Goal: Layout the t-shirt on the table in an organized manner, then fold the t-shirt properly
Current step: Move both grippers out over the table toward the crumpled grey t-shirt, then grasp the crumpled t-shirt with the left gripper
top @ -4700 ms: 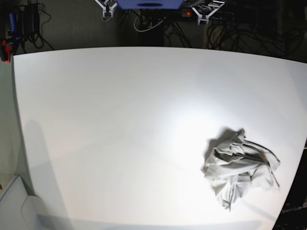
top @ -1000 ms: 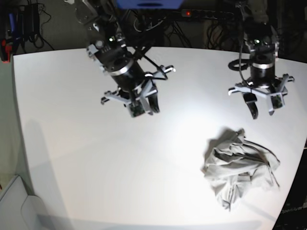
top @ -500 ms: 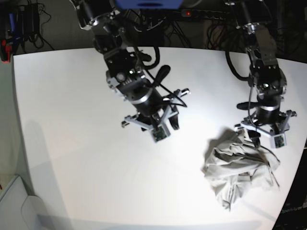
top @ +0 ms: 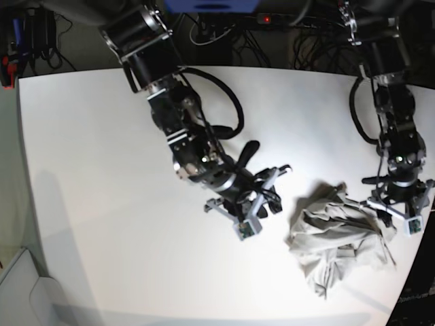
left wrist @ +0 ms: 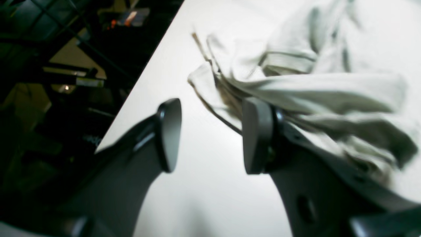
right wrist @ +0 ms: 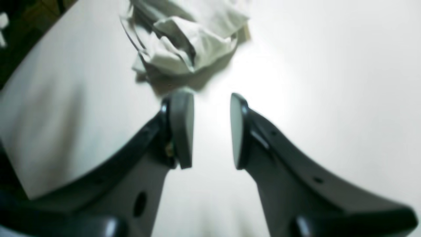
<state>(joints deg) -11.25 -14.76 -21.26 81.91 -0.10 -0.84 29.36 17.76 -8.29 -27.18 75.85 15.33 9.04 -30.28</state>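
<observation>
The t-shirt (top: 341, 234) lies crumpled on the white worktop (top: 102, 156), near its edge. The left tool (left wrist: 210, 135) is half open and holds nothing; its fingers are held clear of the cloth, the shirt just ahead. The right tool (right wrist: 210, 130) is also partly open and empty, the shirt lying ahead of it, apart.

Base view: high, looks down on whole table (top: 102, 136), both arms. Wrist views: close, look past own fingers at tabletop. All three share crumpled t-shirt (top: 340, 238).
</observation>
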